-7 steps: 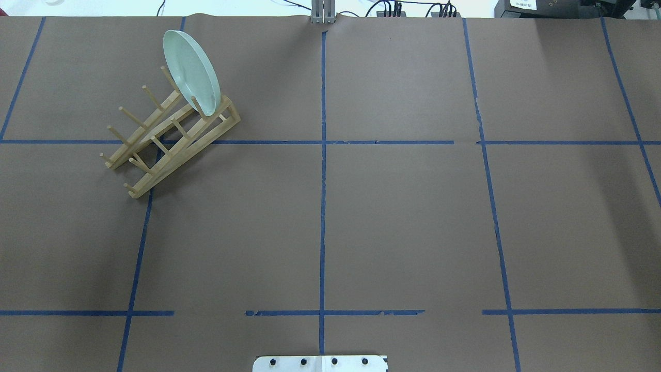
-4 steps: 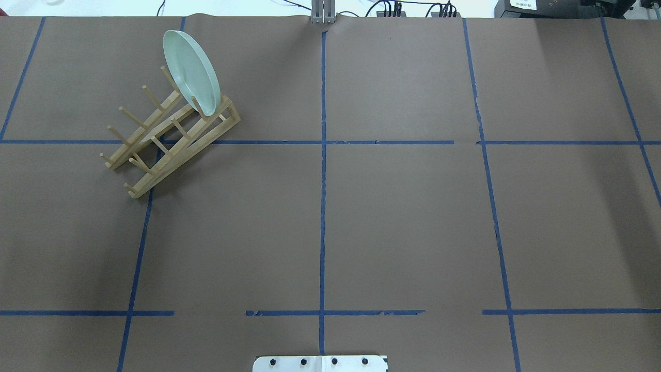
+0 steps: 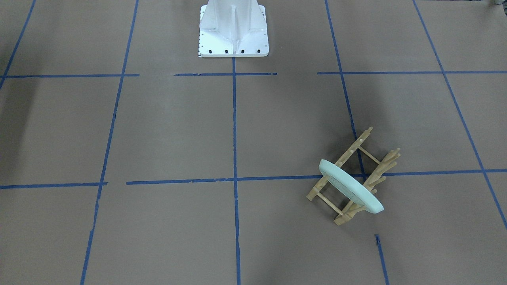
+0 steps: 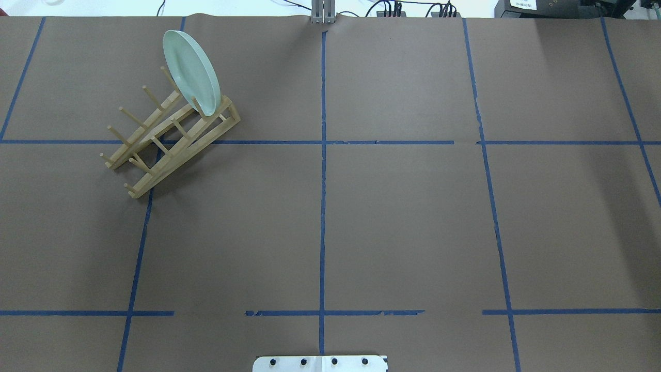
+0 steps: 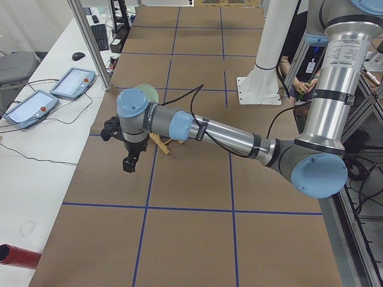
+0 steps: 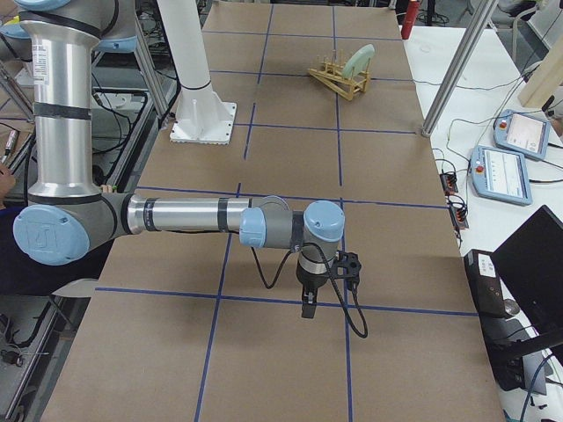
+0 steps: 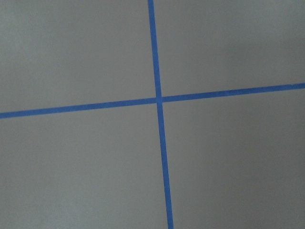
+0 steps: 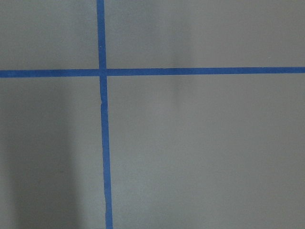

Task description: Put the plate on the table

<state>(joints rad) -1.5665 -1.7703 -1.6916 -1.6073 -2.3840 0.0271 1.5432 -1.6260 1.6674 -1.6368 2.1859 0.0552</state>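
The pale mint-green plate (image 4: 192,72) stands on edge in the far end of a wooden peg rack (image 4: 155,150), at the far left of the brown table (image 4: 403,217). It also shows in the front-facing view (image 3: 350,192), the left view (image 5: 145,91) and the right view (image 6: 359,58). My left gripper (image 5: 128,162) hangs above the table short of the rack; I cannot tell if it is open or shut. My right gripper (image 6: 306,308) hangs above the table's opposite end, far from the plate; I cannot tell its state. Both wrist views show only table and tape.
The white robot base (image 3: 233,29) stands at the table's near middle edge. Tablets (image 5: 72,82) and cables lie on the white bench beyond the table's far edge. A metal post (image 5: 90,42) rises at that edge. A red cylinder (image 5: 18,256) lies off the table's left end.
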